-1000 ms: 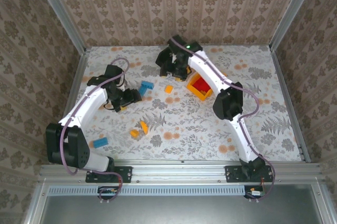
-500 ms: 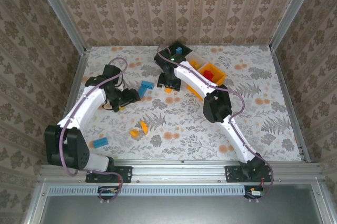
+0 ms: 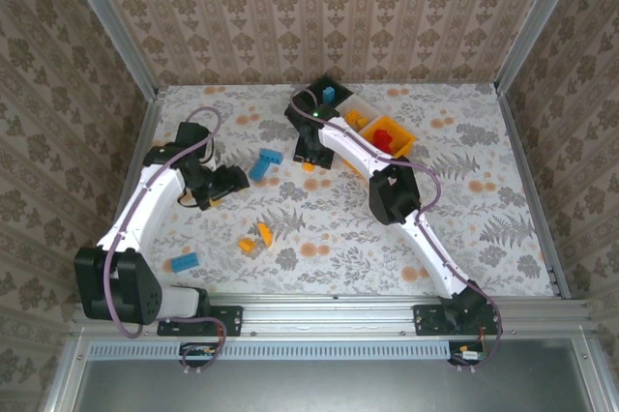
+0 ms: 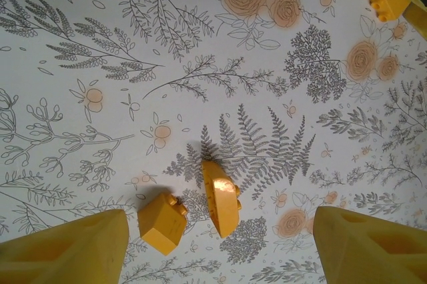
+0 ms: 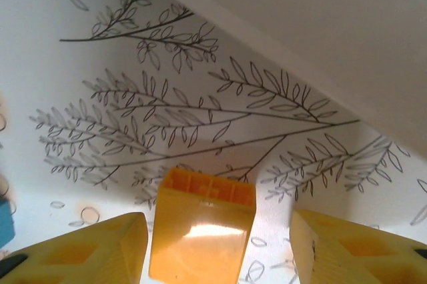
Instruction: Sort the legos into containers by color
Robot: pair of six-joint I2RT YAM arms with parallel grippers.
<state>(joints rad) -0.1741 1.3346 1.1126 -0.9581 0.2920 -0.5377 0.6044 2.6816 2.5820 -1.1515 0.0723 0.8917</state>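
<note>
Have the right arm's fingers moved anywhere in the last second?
Yes. The right fingers came down, right over the loose orange brick.

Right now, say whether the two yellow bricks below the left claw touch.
Apart. Left wrist view shows patterned tabletop between the small yellow brick and the long yellow brick.

Left gripper [image 3: 230,181] and right gripper [image 3: 309,153] hang with jaws parted.
</note>
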